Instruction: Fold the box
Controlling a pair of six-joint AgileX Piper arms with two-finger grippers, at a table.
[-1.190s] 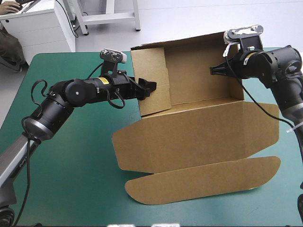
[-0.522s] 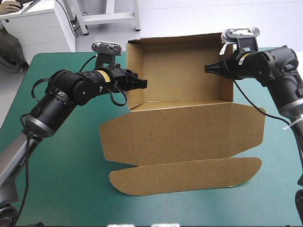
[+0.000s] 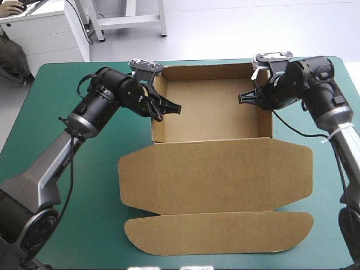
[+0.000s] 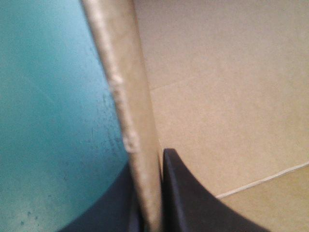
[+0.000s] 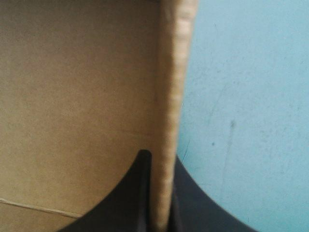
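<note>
Over the table (image 3: 95, 225), from the high view, you have one brown box (image 3: 211, 115), its tray part held in the air at 12 o'clock. The far wall and both side walls stand raised. The lid (image 3: 214, 177) is open, stretching towards 6 o'clock, with one rounded flap (image 3: 219, 233) flat at its near end. Your left pincer (image 3: 169, 107) sits at 9 o'clock of the tray and your right pincer (image 3: 244, 97) at 3 o'clock, each on a side wall's top edge.

Left wrist view: the two black fingers are all but closed, pinching the left side wall (image 4: 128, 111) between them. One is on the outer side over the teal-green cover (image 4: 53, 121), the other inside over the brown floor.

Right wrist view: the same picture mirrored, with the fingers nearly shut on the right side wall (image 5: 174, 87), board to one side and cover to the other.

By my judgement you are well along: the walls are up and the tray is formed. Whether the side walls are fully tucked and will hold on their own, you cannot tell from these views. That check, and the flat lid and flap, are what remain.

Count: one box, one lid, one flap, three walls seen standing, two pincers.
</note>
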